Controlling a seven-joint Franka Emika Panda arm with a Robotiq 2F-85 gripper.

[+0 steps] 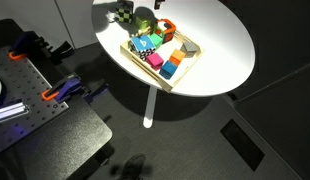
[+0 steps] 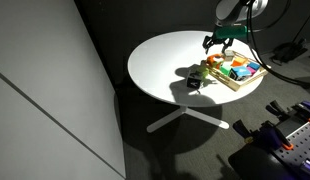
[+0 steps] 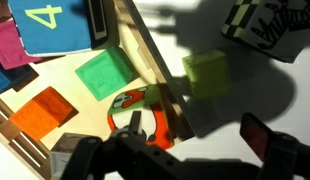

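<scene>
Claw (image 2: pixel 217 46) hangs open and empty over the wooden tray (image 3: pixel 145 50). Inside: blue "4" block (image 3: pixel 50 25), green block (image 3: pixel 103 75), orange block (image 3: pixel 43 112). Light-green cube (image 3: pixel 205 73) sits just outside on the counter (image 2: pixel 160 60).

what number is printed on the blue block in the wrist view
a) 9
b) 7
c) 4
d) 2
c: the blue block at the top left of the wrist view, inside the wooden tray, bears a large yellow 4.
</scene>
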